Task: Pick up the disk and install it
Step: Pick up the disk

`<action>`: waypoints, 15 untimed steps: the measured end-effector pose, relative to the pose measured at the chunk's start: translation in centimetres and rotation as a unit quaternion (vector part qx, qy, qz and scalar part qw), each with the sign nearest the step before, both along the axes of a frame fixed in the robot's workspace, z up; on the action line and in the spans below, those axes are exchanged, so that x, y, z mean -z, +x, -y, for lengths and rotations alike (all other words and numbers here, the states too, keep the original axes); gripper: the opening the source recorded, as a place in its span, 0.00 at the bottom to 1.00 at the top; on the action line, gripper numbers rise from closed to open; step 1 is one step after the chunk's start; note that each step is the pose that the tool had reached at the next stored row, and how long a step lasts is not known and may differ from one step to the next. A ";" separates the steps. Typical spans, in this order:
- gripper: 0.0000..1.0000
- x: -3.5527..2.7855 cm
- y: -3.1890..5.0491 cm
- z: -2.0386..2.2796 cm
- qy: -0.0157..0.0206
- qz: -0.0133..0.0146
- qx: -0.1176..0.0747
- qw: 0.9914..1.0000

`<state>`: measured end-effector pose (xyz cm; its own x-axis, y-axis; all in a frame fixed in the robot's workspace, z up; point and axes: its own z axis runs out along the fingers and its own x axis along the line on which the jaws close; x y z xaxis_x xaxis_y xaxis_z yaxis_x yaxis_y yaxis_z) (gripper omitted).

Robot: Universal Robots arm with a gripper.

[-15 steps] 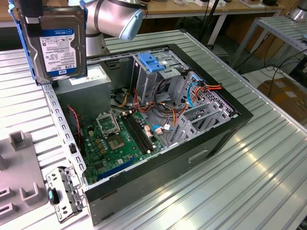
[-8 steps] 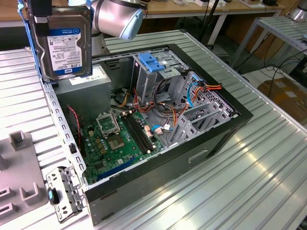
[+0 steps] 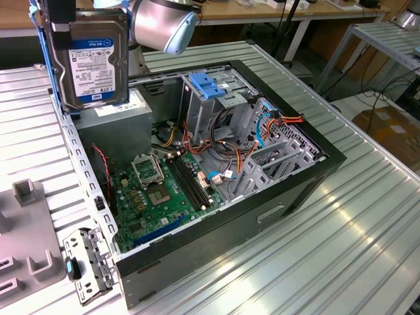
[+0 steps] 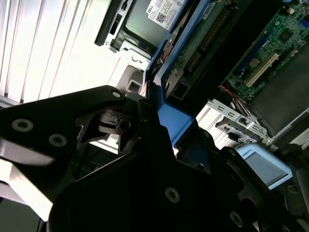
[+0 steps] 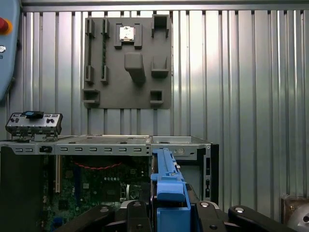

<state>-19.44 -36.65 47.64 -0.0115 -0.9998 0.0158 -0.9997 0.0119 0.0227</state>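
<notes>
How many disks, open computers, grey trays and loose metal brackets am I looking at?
disk, held up in the claw: 1
open computer: 1
grey tray: 1
loose metal bracket: 1
Total: 4

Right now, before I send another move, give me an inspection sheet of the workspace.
Surface: ribbed metal table, carrying the open computer case.
Job's things: the disk is held upright above the case's edge at the exterior view's left, not installed.
Clutter: grey fixture plate and a loose metal bracket on the table beside the case.
Gripper: the gripper is shut on the disk.
Cables: orange, red and blue wires run loose inside the case.
Surroundings: second metal table; brown cardboard box on the floor.
</notes>
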 end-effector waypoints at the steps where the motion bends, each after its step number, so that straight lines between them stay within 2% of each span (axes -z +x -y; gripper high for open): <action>1: 0.37 0.02 0.00 0.01 0.000 0.000 0.000 1.000; 6: 0.37 0.11 0.26 0.01 0.000 0.001 0.004 1.000; 15: 0.37 0.12 1.76 0.03 0.000 0.001 0.007 1.000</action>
